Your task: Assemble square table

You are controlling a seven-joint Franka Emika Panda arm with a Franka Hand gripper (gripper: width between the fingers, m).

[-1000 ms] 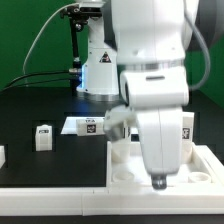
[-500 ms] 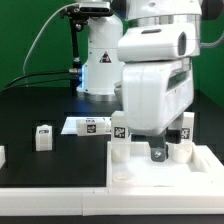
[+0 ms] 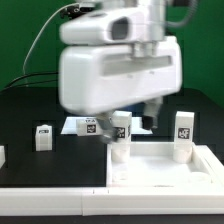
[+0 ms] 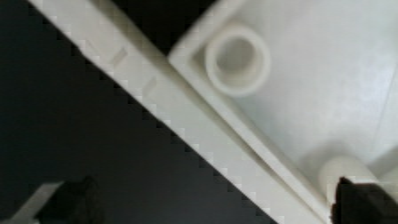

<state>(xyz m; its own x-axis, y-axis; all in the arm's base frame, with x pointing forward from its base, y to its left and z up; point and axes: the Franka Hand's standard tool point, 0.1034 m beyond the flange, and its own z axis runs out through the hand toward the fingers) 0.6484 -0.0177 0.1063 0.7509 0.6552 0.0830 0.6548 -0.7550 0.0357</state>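
Observation:
The square table top [image 3: 160, 165] lies flat at the exterior view's lower right. Two tagged white legs stand upright at its far corners, one on the left [image 3: 121, 131] and one on the right [image 3: 183, 131]. A third leg [image 3: 42, 137] lies loose on the black surface to the left. My gripper [image 3: 150, 118] hangs above the top's near edge, both fingers showing below the white hand. In the wrist view my gripper [image 4: 214, 205] is open and empty, its dark fingertips [image 4: 365, 200] wide apart over the top's rim [image 4: 196, 110], near a round socket [image 4: 237, 58].
The marker board [image 3: 82, 125] lies behind the top's left corner. A long white rail [image 3: 60, 195] edges the front of the black surface. A small white piece [image 3: 2, 155] shows at the left edge. The robot base [image 3: 95, 70] stands at the back.
The gripper has risen from low on the table top to above its near edge. The arm's body has swung toward the exterior view's left, uncovering the right leg.

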